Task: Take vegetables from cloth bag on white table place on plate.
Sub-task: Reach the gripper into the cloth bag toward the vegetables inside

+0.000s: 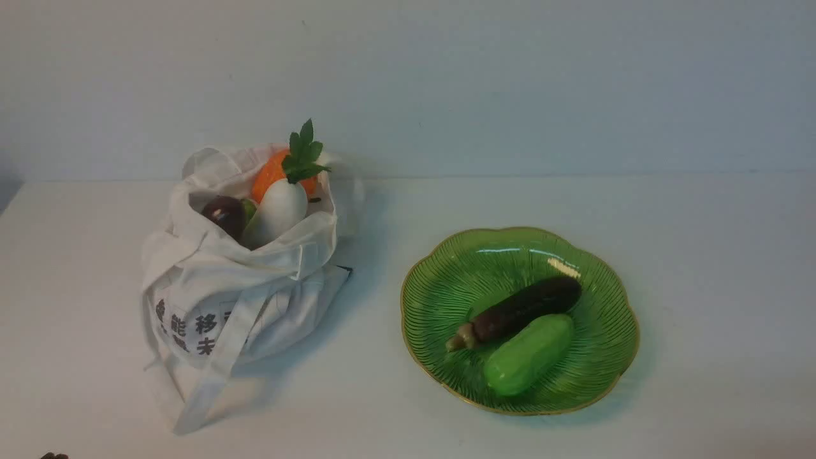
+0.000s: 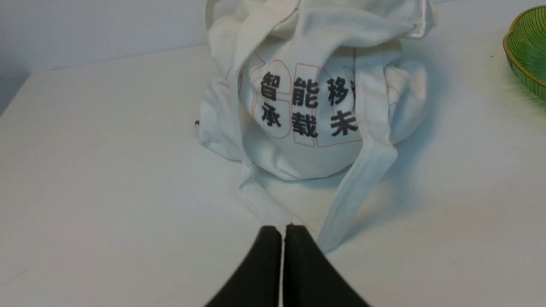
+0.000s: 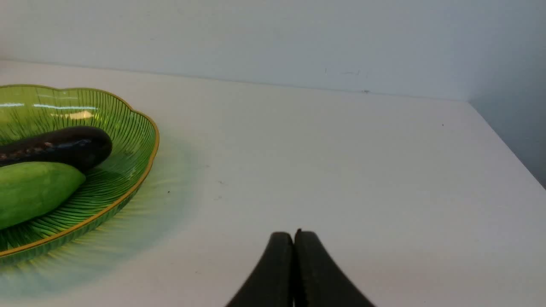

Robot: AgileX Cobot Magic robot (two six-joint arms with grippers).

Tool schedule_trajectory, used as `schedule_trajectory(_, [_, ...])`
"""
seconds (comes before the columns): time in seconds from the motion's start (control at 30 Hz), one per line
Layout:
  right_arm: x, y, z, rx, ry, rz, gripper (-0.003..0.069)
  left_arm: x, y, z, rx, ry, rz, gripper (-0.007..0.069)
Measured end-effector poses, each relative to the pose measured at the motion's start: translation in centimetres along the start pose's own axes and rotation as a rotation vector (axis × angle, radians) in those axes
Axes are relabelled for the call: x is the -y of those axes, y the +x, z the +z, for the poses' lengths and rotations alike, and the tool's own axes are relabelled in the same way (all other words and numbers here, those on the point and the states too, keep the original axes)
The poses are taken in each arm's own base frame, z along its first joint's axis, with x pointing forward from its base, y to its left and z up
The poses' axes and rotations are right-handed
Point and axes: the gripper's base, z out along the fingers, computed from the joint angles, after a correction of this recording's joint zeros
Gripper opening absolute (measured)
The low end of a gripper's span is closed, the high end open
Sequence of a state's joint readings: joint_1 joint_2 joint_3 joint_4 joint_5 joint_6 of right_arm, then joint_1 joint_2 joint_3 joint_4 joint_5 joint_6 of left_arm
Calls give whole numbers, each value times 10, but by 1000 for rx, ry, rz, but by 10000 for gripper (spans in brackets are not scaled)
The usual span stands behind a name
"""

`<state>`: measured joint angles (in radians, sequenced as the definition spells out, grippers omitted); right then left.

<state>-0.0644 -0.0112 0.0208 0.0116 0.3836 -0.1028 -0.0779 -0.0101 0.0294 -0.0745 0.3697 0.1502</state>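
A white cloth bag [image 1: 236,299] with black characters stands on the white table [image 1: 701,255] at the left. Inside it show a white radish [image 1: 277,210] with a green leafy top, an orange pumpkin [image 1: 271,169], a dark purple round vegetable [image 1: 224,213] and a bit of a small green one [image 1: 248,207]. The green glass plate [image 1: 446,280] at centre right holds a long dark purple eggplant [image 1: 519,312] and a green cucumber [image 1: 528,354]. My left gripper [image 2: 283,230] is shut and empty, near the bag's [image 2: 307,106] front straps. My right gripper [image 3: 293,235] is shut and empty, beside the plate [image 3: 128,128].
A pale wall rises behind the table's far edge. The bag's loose strap [image 1: 210,382] trails toward the table's front. The table's right edge shows in the right wrist view [image 3: 512,157].
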Motion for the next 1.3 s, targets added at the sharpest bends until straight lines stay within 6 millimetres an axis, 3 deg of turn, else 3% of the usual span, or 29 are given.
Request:
schedule_trajectory(0.87, [0,0,0,0,0,0,-15,0,-2,0,26,-2,-29,-5])
schedule_trajectory(1.0, [0,0,0,0,0,0,-15,2,-10,-1,108,42,-294,-5])
schedule_trajectory(1.07, [0,0,0,0,0,0,-15,4,-17,-2,167,91,-556,-5])
schedule_trajectory(1.3, [0,0,0,0,0,0,-15,-4,-31,-6,349,113,-863,-5])
